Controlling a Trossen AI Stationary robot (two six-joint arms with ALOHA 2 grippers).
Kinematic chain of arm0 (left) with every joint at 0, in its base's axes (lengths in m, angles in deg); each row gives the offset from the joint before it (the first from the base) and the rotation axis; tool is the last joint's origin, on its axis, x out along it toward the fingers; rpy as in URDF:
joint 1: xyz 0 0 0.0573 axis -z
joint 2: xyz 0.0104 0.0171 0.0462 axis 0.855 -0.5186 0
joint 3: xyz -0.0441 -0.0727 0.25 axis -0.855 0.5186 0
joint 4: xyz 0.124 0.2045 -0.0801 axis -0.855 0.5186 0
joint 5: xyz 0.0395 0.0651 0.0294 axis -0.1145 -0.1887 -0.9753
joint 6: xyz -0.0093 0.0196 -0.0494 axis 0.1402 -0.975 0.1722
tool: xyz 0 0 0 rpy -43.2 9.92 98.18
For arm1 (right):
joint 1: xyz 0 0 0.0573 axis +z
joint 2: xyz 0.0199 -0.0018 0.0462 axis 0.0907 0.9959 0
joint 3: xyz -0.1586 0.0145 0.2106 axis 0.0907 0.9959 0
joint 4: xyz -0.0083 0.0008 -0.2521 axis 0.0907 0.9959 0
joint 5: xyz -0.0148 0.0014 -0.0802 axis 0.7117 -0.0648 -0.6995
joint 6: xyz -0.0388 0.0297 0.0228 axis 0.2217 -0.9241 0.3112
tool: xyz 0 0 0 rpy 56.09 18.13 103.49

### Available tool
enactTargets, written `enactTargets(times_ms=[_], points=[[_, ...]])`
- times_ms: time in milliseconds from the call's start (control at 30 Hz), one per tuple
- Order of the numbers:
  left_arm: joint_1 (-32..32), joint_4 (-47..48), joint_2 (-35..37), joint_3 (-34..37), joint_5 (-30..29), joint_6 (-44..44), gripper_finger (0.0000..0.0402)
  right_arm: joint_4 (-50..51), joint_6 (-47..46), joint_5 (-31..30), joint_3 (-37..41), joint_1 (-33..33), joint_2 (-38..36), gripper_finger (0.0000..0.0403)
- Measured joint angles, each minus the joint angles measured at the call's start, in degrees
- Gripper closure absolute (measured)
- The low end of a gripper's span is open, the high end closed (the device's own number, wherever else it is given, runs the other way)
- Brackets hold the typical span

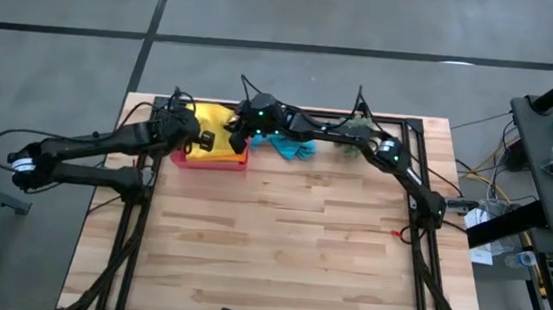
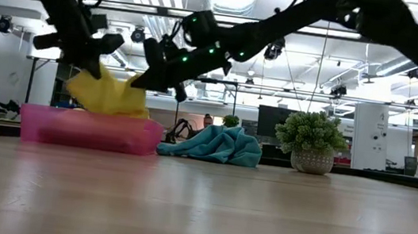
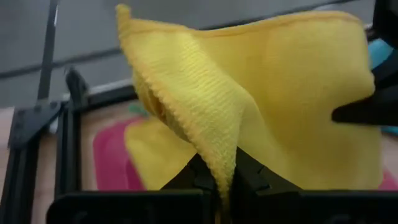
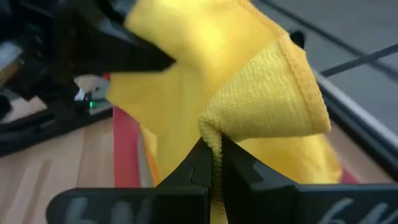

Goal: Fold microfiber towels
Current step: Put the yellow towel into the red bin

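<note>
Both arms meet over the far left part of the tabletop (image 1: 289, 246), at about eleven o'clock from its middle in the high view. The left pincer (image 3: 225, 180) is clamped on one edge of a yellow towel (image 3: 280, 112), the cloth pinched tight between its two dark fingers. The right pincer (image 4: 211, 165) is clamped on another edge of the same towel, its fingers closed together on a bunched fold. The towel hangs between the two pincers, lifted above the pink tray (image 2: 87, 130), with its lower part drooping down into the tray. In the left wrist view more yellow cloth lies flat in the tray beneath the raised one; whether it is a second towel or part of the same one cannot be told.

At three o'clock from the tray, just beside it, a blue towel (image 2: 217, 144) lies crumpled on the tabletop. Farther toward three o'clock, apart from the blue towel, stands a small green plant (image 2: 310, 141) in a pale pot.
</note>
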Motion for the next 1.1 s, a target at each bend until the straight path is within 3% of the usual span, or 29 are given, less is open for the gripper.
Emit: enactTargets(times_ms=[267,633,867,1100], points=[[0.0,3.6,-0.1,0.6,0.0,3.4,0.0401,9.8,0.0,2.2,-8.8,0.0,5.0,0.0394],[0.0,7.0,-6.2,0.9,1.5,10.8,0.0396,16.1,0.8,1.4,-9.1,-0.5,4.6,0.0394],[-0.3,7.0,-11.0,0.3,1.2,10.9,0.0353,17.5,2.2,-1.3,-9.1,-0.5,4.6,0.0391],[-0.6,7.5,-10.3,0.2,0.3,10.9,0.0286,19.4,2.3,-1.3,-9.0,-0.6,4.5,0.0343]])
